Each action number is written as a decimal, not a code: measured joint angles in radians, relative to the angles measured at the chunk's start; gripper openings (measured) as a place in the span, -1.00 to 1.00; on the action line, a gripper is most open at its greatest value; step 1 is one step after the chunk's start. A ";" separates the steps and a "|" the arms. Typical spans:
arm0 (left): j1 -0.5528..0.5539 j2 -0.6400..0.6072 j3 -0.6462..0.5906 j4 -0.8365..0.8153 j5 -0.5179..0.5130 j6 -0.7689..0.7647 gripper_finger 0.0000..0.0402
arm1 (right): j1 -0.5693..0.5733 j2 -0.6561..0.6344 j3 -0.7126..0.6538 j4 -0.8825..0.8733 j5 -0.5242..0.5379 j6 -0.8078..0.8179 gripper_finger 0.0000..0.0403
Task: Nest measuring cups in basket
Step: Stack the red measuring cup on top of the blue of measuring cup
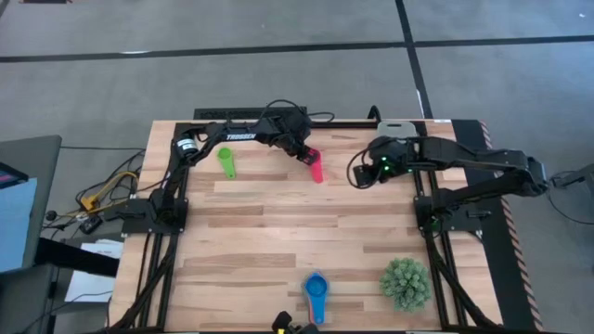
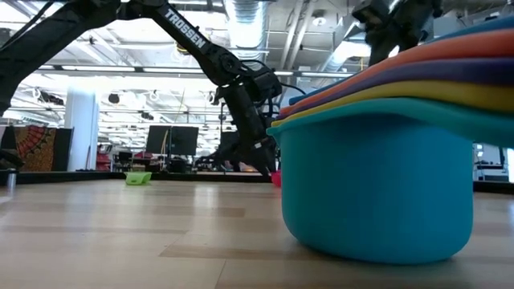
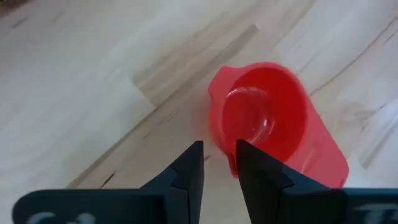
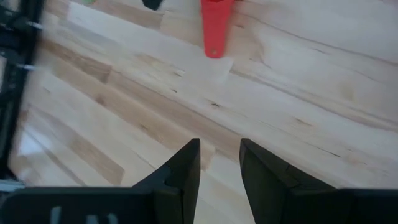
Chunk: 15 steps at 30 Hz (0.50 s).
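Observation:
The pink-red cup (image 1: 316,168) lies on the far part of the table, its bowl (image 3: 264,118) open upward in the left wrist view. My left gripper (image 1: 304,153) (image 3: 219,163) hangs just over its rim, fingers a little open. The green cup (image 1: 226,161) rests to its left. A stack of nested cups (image 1: 316,295) (image 2: 377,177), light blue lowest, stands near the near edge. The pale grey basket (image 1: 399,126) sits at the far edge, partly hidden by my right arm. My right gripper (image 1: 357,173) (image 4: 219,158) moves part open, right of the pink-red cup's handle (image 4: 214,25). My left gripper comes down slanting from the far side at the pink-red cup's rim (image 3: 231,163). One finger (image 3: 252,171) stands in front of that rim; I cannot tell whether it touches. The cup lies flat on the table.
A spiky green plant (image 1: 406,283) stands at the near right corner. Bare wood lies across the table's middle (image 1: 278,232). Black arm frames run along the left (image 1: 158,241) and right (image 1: 441,241) sides.

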State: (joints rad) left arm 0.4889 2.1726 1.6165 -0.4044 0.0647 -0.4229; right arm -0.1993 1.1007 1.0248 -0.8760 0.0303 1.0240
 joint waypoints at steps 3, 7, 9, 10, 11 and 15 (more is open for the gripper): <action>0.000 0.000 0.000 -0.002 -0.001 0.015 -0.60 | 0.000 0.046 0.000 0.022 -0.001 0.000 -0.31; 0.000 0.000 0.000 -0.005 -0.014 0.020 -0.61 | 0.000 0.097 0.000 0.098 -0.001 -0.001 -0.33; 0.000 0.000 0.000 -0.019 -0.019 0.019 -0.63 | 0.000 0.107 0.000 0.136 -0.002 -0.001 -0.34; 0.000 0.000 0.000 -0.038 -0.022 0.019 -0.64 | 0.000 0.110 0.000 0.145 -0.002 -0.001 -0.34; 0.000 0.000 0.000 -0.058 -0.026 0.020 -0.67 | 0.000 0.111 0.000 0.155 -0.002 0.000 -0.34; 0.005 0.003 0.000 -0.092 -0.024 0.045 -0.79 | 0.001 0.106 0.000 0.163 -0.003 0.012 -0.34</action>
State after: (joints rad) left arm 0.4943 2.1754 1.6165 -0.4964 0.0404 -0.3778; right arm -0.1987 1.2072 1.0245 -0.7128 0.0278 1.0360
